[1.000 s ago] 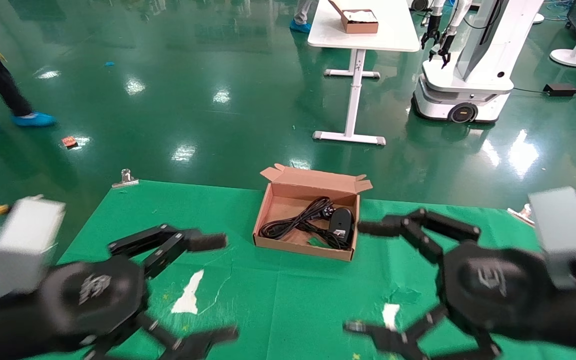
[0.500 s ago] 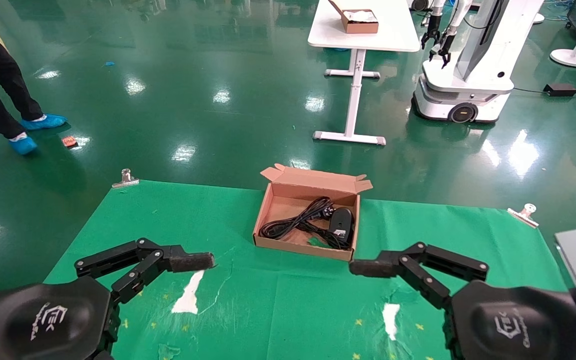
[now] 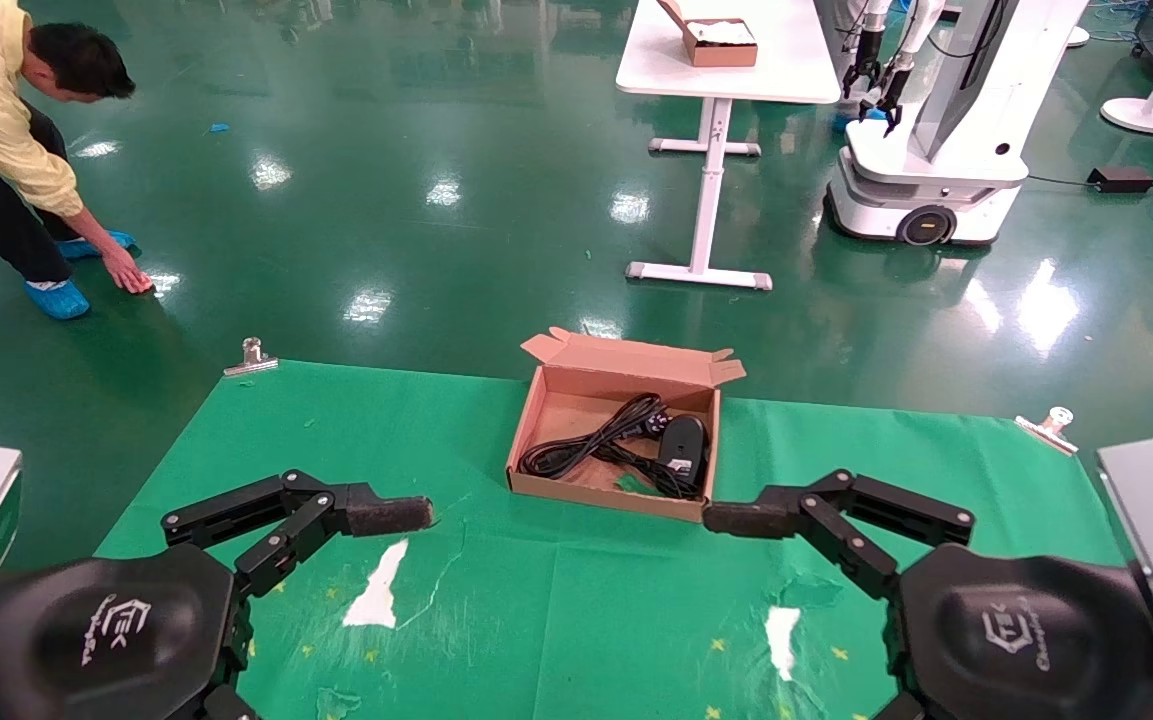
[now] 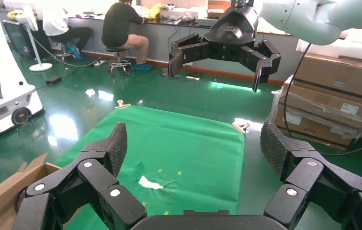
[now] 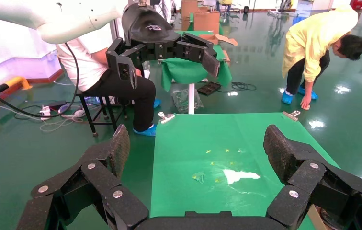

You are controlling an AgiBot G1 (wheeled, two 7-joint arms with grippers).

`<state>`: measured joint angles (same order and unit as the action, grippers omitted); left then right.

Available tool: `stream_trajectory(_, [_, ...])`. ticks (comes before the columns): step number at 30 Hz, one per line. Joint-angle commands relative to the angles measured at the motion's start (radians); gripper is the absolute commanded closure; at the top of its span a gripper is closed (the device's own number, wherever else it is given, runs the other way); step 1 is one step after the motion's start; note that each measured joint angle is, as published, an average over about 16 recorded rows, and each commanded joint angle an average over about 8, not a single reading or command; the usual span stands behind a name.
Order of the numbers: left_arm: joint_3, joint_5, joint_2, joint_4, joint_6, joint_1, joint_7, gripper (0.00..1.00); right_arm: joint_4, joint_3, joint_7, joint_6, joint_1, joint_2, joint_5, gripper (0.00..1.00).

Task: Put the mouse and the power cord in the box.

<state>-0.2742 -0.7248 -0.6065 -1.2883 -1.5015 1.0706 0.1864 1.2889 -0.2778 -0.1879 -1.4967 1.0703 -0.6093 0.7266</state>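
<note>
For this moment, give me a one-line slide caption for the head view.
Mouse and power cord lie in the box; left gripper and right gripper open, empty.

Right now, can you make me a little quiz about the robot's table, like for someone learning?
1. True or false: the mouse lies inside the box.
2. What lies beside the mouse in the box? A) power cord B) banana C) cup
3. Are the left gripper and right gripper open or shut?

Key: 1 true. 2 A. 3 both open, holding nothing, over the green cloth.
</note>
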Motion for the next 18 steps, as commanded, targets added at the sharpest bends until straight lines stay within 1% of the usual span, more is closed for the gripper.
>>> stream_trajectory(1, [-0.001,-0.001,-0.001,0.001,0.001,0.001,0.0,0.0,-0.002,-0.001,0.001,0.0,0.001,-0.001,0.001,0.0])
stream_trajectory(18, [-0.004,-0.004,-0.003,0.003,0.005,0.003,0.001,0.0,-0.008,-0.002,0.003,0.002,0.006,-0.003,0.005,0.0])
